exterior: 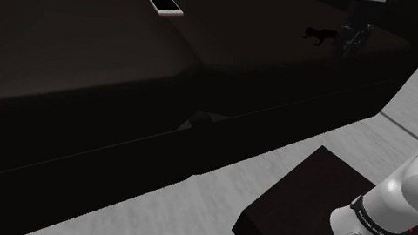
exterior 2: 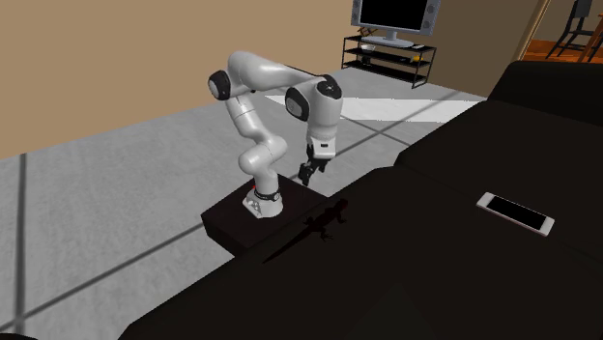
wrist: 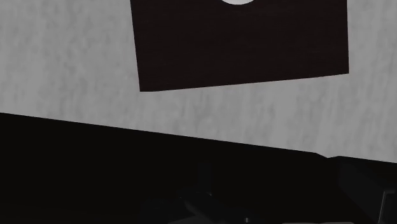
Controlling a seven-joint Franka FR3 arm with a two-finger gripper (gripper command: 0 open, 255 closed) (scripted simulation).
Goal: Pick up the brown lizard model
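Our gripper (exterior 2: 309, 174) hangs at the end of the white arm (exterior 2: 256, 77), over the front edge of a black sofa (exterior 2: 435, 280). It carries nothing. We cannot tell if it is wide or narrow, because it is black against a black background.

We count one dark lizard model (exterior 2: 330, 219), one white phone (exterior 2: 516, 213), one arm and one stand (exterior 2: 227, 220). The lizard lies flat on the sofa seat, near the front edge, just below the gripper in the second exterior view and not touching it. The phone lies on the same seat, well apart from the lizard, toward that view's right.

In the shoulder view the lizard (exterior: 320, 35) is a small dark shape on the far part of the seat, and the gripper (exterior: 353, 33) comes down just beside it, on that view's right. The phone (exterior: 164, 4) is further to the left there.

The second exterior view also gives us the room: a grey floor (exterior 2: 116, 193), a tan wall (exterior 2: 145, 58), and one television (exterior 2: 396, 12) on a low rack (exterior 2: 387, 56) far behind the arm.

The wrist view looks down on the grey floor (wrist: 63, 63) and the dark top of the stand (wrist: 242, 51), with the black sofa edge (wrist: 95, 165) nearer to the gripper.

Between gripper and lizard we see nothing in the way; the phone is off to the side.
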